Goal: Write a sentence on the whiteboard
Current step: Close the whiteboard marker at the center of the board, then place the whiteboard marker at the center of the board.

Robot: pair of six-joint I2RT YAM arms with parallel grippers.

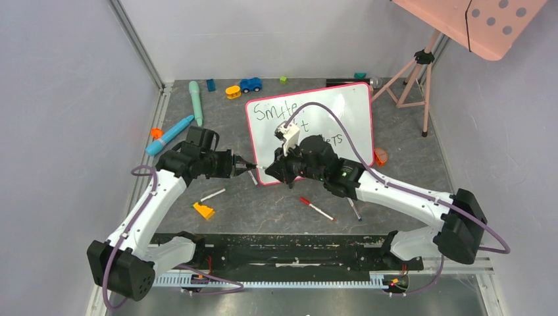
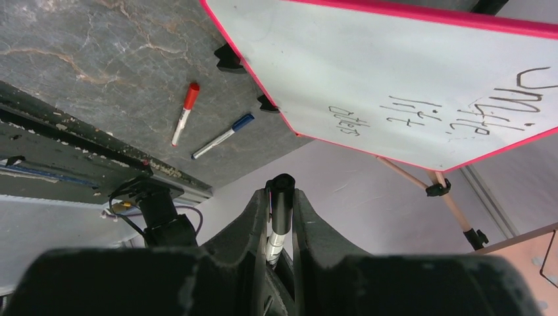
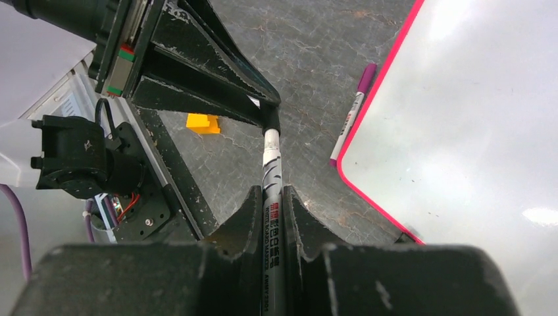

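Whiteboard (image 1: 349, 105) stands tilted at 12 o'clock on the table (image 1: 276, 204); three lines of black writing (image 1: 276, 110) run from its 11 o'clock corner down across the middle to right of centre.

Left gripper (image 1: 245, 166) and right gripper (image 1: 273, 170) meet at the board's 7 o'clock corner, sharing one marker (image 3: 271, 158). Left fingers (image 2: 260, 210) pinch the black cap end. Right fingers (image 3: 253, 204) are pressed together on the barrel.

Judgement: a cap step, on or off; cannot tell which.

Risks:
- Off-axis pull or push between the arms: cap jams, or the barrel slides through the right fingers.
- Either grip loosening early: marker drops among the loose pens, e.g. the purple pen (image 3: 352, 115) at the frame.
- Arms swinging toward 1 o'clock: they clip the frame and tip the board, or smear the writing.
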